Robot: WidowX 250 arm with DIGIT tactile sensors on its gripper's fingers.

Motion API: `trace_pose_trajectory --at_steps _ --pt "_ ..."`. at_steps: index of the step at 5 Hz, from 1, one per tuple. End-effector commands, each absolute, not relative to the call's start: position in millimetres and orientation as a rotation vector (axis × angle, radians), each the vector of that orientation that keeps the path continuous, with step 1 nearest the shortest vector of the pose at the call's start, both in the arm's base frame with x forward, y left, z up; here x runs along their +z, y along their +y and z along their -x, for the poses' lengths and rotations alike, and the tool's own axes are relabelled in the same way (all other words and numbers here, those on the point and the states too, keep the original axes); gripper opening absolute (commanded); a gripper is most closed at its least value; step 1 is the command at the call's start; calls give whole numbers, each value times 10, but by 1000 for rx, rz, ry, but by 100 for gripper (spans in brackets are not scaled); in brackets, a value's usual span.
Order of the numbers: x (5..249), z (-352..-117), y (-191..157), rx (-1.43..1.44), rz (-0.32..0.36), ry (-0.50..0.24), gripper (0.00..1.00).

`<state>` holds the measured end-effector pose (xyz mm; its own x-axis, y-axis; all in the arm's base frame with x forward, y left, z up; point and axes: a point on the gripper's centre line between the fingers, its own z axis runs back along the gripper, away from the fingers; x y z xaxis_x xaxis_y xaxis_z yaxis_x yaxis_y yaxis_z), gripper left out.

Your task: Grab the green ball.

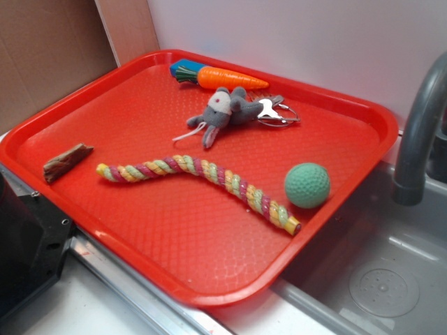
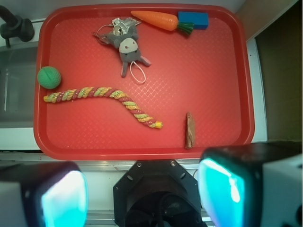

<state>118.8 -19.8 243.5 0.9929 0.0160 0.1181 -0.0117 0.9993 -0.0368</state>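
The green ball (image 1: 307,185), mint and dimpled, rests on the red tray (image 1: 209,296) close to its right rim, just past the end of the rope toy. In the wrist view the green ball (image 2: 49,77) lies at the tray's left edge (image 2: 37,94), far from my gripper (image 2: 142,194). The gripper hangs high over the robot's black base, off the tray's near side. Its two cyan pads (image 2: 64,198) stand wide apart with nothing between them. The gripper does not show in the exterior view.
On the tray lie a striped rope toy (image 1: 202,174), a grey toy mouse (image 1: 227,112) with a key ring, an orange carrot (image 1: 227,77) beside a blue block (image 2: 193,20), and a brown stick (image 1: 66,162). A grey faucet (image 1: 419,132) and sink (image 1: 377,279) flank the ball's side.
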Motion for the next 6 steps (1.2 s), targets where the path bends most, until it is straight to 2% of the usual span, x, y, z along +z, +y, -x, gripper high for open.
trace_pose_trajectory --at_steps 1,2,3,4,5,6 --pt "2435 -1188 -198 14 36 -119 100" --pt "2104 -1688 -698 -237 32 -136 100" --pt "1853 -2066 -1300 -487 42 -162 100" --pt "1631 -2140 -1713 -733 108 -146 100" --pt "1444 -1914 -1713 -986 121 -239 100" --pt "1444 -1914 -1713 -986 121 -239 100"
